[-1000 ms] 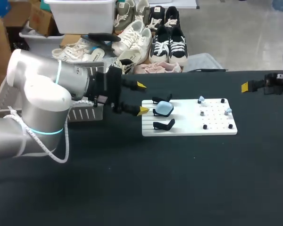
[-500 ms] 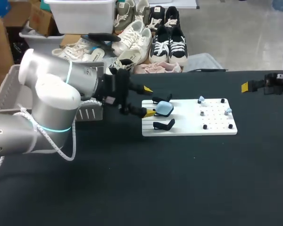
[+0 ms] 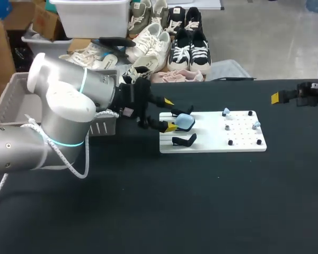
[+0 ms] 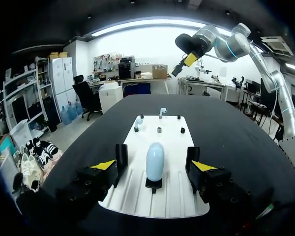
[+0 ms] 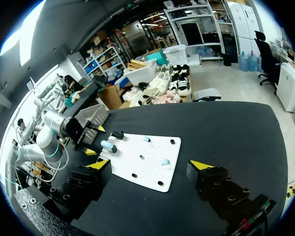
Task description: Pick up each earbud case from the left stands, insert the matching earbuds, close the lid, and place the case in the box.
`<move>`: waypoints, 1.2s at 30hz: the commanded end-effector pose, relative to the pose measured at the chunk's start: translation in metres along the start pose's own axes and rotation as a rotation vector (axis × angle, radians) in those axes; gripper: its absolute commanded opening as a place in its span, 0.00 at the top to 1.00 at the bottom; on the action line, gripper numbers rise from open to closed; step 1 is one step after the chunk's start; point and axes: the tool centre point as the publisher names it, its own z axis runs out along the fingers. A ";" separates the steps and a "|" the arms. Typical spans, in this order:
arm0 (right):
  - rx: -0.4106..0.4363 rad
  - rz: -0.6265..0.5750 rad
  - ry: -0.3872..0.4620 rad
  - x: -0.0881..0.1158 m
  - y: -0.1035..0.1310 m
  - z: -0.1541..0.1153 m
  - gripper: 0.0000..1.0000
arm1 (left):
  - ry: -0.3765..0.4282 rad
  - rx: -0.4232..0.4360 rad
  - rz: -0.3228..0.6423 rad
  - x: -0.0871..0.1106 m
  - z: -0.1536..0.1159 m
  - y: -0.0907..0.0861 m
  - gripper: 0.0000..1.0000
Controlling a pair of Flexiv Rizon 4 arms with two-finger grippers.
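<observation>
A black table seen from above, with a white board [image 3: 212, 144] lying on it. The task looks to be at its first step. One pale blue case [image 4: 155, 161] sits upright on the middle stand at the board's left end. The two black stands beside it [image 3: 184, 140] are empty. Two pale earbuds [image 3: 226, 111] rest among the pegs on the board's right half, so none has gone into the case. Picking up, inserting, closing the lid and boxing all remain to do for this case. A grey mesh box [image 3: 102, 127] sits at the table's left, mostly hidden behind the left arm. The part of its inside that can be seen looks empty, but whether other cases already lie in the rest is unclear.

The left gripper [image 3: 170, 114] is at the board's left edge with its fingers spread wide. The case lies ahead of and between them, and neither finger touches it. In the left wrist view the empty stands rise just inside each yellow tip. Closing here would likely catch them unless the fingers meet the case above them.

The right gripper [image 5: 150, 165] hangs near the table's far right edge, also spread wide and holding nothing. It is well apart from the board. Bare table stretches across the near side, giving both arms open room there.
</observation>
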 end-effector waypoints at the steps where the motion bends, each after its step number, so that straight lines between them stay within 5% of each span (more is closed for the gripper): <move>1: -0.003 -0.001 0.001 0.000 -0.001 0.000 0.00 | 0.008 -0.015 -0.005 -0.001 0.004 -0.004 0.00; 21: -0.003 -0.001 0.001 0.000 -0.001 0.000 0.00 | 0.031 -0.019 -0.007 0.003 0.015 -0.007 0.00; 36: -0.003 -0.001 0.001 0.000 -0.001 0.000 0.00 | 0.042 -0.014 -0.016 0.009 0.019 -0.007 0.15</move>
